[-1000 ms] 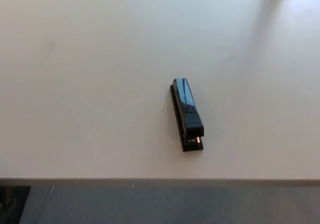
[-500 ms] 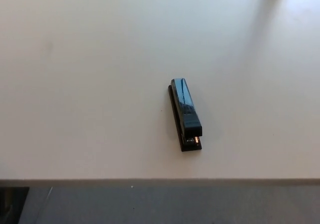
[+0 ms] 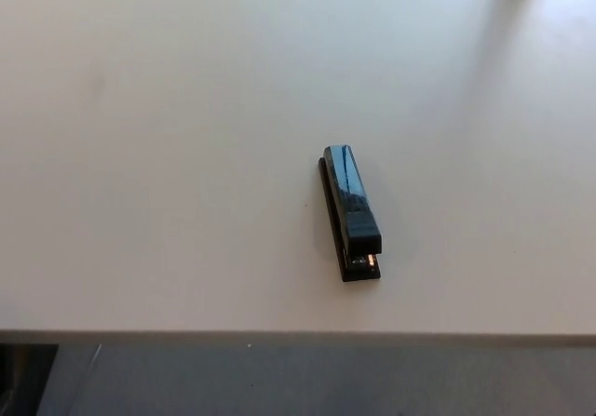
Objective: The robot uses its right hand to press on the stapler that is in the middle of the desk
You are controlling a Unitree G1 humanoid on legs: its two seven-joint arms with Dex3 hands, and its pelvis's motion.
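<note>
A black stapler (image 3: 350, 212) lies flat on the white desk (image 3: 186, 155), a little right of the middle. Its long axis runs from far to near, and the metal mouth end points toward the desk's front edge. Its top arm is glossy and reflects light. Nothing touches it. Neither of my hands nor any part of my arms shows in the head view.
The desk's front edge (image 3: 298, 335) runs across the bottom of the picture, with grey floor (image 3: 326, 379) below it. A dark object (image 3: 19, 379) sits under the desk at the bottom left corner.
The whole picture has shifted by a few pixels, so the camera moved slightly. The stapler has not moved on the desk.
</note>
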